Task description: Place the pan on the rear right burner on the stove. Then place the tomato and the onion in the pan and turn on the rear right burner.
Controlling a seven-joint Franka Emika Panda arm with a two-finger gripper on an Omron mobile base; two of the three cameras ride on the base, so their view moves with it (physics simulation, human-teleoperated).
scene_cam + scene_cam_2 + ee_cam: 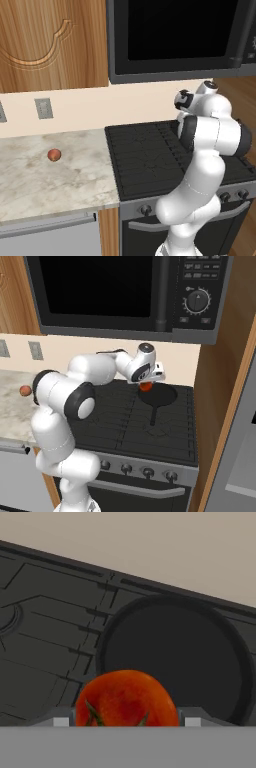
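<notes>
Gripper point(146, 385) clamped on the tomato point(126, 698), hanging over the back of the stove point(120, 423) at the pan's point(159, 395) near-left rim. Arm folded, elbow high, forearm reaching rearward and right. Pan sits on the rear right burner point(167, 411), handle toward the front. Onion point(54, 155) lies well apart on the counter point(45, 180), left of the stove.

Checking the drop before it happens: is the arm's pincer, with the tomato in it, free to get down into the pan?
Probably yes. The pincer holds the tomato just by the rim of the pan, whose inside lies bare on the stove, with nothing between them.
</notes>
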